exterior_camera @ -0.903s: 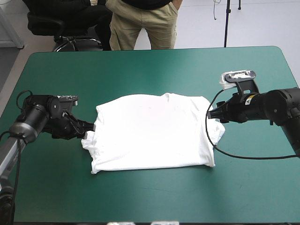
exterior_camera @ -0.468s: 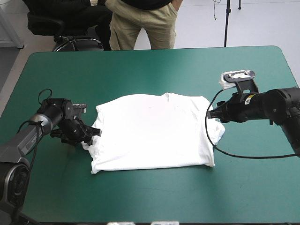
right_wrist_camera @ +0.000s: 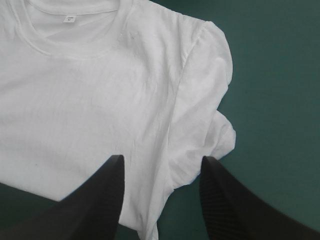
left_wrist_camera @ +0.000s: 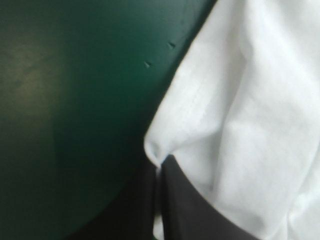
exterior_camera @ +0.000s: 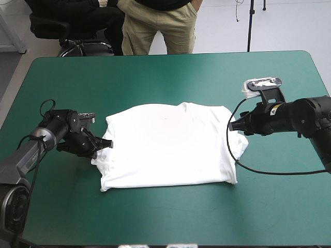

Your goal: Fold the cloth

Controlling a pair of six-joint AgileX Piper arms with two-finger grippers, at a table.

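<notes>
Firmly, left tool [left_wrist_camera: 159,165] pinches T-shirt [left_wrist_camera: 240,100] edge

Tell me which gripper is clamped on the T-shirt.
The left gripper: its jaws are shut on the T-shirt, while the right gripper stands open above it.

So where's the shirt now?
In the high view the T-shirt lies spread mid-table, between the left claw pinching its edge and the open right claw.

T-shirt: white short-sleeved T-shirt [exterior_camera: 170,147] lies flat mid-table on the teal-green table cover [exterior_camera: 155,77], collar toward the far edge.
Left gripper: black-finned left gripper [exterior_camera: 106,143] at its left edge, cloth between the fingers.
Right gripper: black-finned right gripper [exterior_camera: 231,125] above its right edge.
</notes>
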